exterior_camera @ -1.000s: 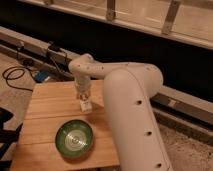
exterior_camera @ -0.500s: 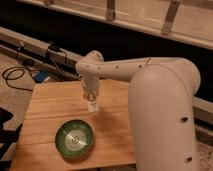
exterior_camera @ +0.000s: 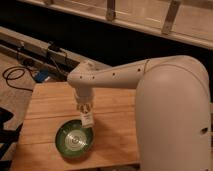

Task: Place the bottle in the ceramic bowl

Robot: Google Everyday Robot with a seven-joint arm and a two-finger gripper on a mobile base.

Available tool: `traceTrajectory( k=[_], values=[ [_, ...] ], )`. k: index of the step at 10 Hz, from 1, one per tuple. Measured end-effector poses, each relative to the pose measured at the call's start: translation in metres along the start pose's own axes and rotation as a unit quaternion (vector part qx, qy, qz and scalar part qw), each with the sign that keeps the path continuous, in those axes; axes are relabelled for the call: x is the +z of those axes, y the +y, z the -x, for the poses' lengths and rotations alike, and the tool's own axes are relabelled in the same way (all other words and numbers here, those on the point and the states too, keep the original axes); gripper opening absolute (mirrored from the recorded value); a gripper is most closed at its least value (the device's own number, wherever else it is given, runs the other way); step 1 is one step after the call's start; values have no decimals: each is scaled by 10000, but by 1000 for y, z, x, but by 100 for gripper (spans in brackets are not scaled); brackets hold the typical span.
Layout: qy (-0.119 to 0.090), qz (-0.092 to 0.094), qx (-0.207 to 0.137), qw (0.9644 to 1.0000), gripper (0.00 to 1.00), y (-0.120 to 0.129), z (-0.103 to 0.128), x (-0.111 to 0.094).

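A white robot arm (exterior_camera: 150,85) is seen reaching from the right across a wooden table (exterior_camera: 50,107). The gripper (exterior_camera: 85,111) is pointed downward, positioned over the far right edge of the ceramic bowl (exterior_camera: 75,139). A small pale bottle (exterior_camera: 86,116) with a darker-marked label is seen clamped between the fingers, held roughly upright, its lower end just above or at the bowl's rim; contact with the bowl cannot be determined. The green bowl is resting on the near part of the table, with paler concentric rings visible at its centre. Black cables (exterior_camera: 17,75) are noted on the floor to the left, beyond the table. A dark wall with a metal rail (exterior_camera: 30,47) is seen behind.
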Motion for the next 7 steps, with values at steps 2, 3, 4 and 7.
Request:
traceTrajectory(
  k=[2,3,4,7],
  values=[
    [235,119,-137,9996,0,24,-21,9],
    [393,196,-195,9988,0,37,-32,17],
    [565,274,-265,9977,0,48,-44,25],
    [712,333,-359,9963,7,54,-54,30]
  ],
)
